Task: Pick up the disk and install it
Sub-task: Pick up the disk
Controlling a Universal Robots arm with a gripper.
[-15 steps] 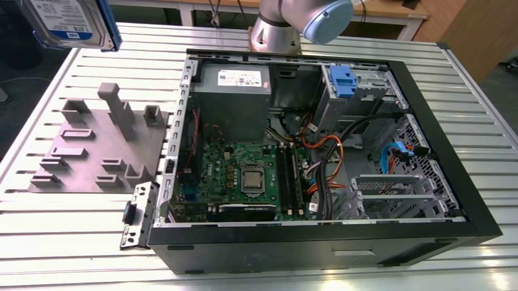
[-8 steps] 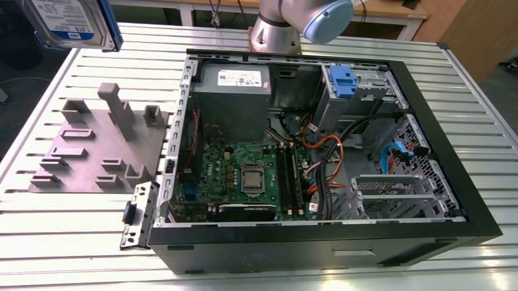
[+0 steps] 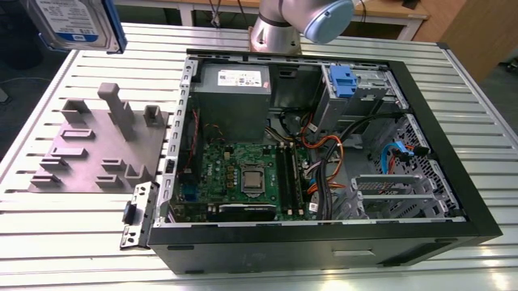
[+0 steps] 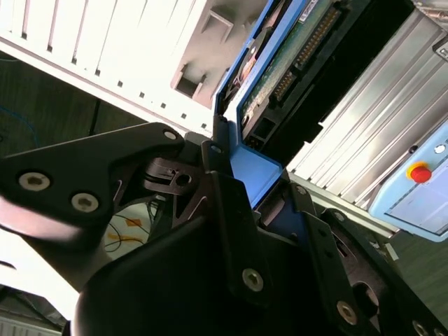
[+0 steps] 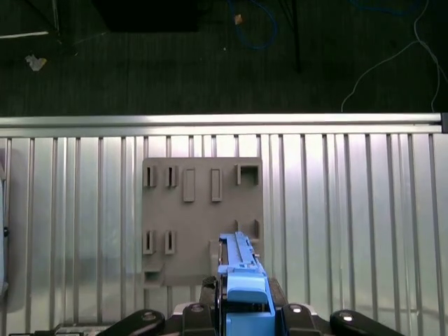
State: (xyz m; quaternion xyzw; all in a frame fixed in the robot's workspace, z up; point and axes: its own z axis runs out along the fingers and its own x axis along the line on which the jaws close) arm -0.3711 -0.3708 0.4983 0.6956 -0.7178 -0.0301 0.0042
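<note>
A slatted metal table [image 3: 65, 233] carries an open black PC case [image 3: 324, 233] lying on its side, with the arm [image 3: 279, 30] rising just behind it. On the exterior view's left of the case lies a grey plate [image 3: 89, 151] with 1 tall post and several low blocks. Inside the case sit a green motherboard [image 3: 242, 176], a grey power supply [image 3: 235, 85] and, toward the exterior view's right, a blue caddy [image 3: 343, 82] in its bay. The disk [image 3: 71, 21] hangs in the air at the far corner on the exterior view's left, label showing, well apart from the case. In the first wrist view it stands edge-on over the plate. In the second wrist view the gripper [image 4: 260, 183] is clamped on the disk's blue carrier, 1 black finger on each side.
</note>
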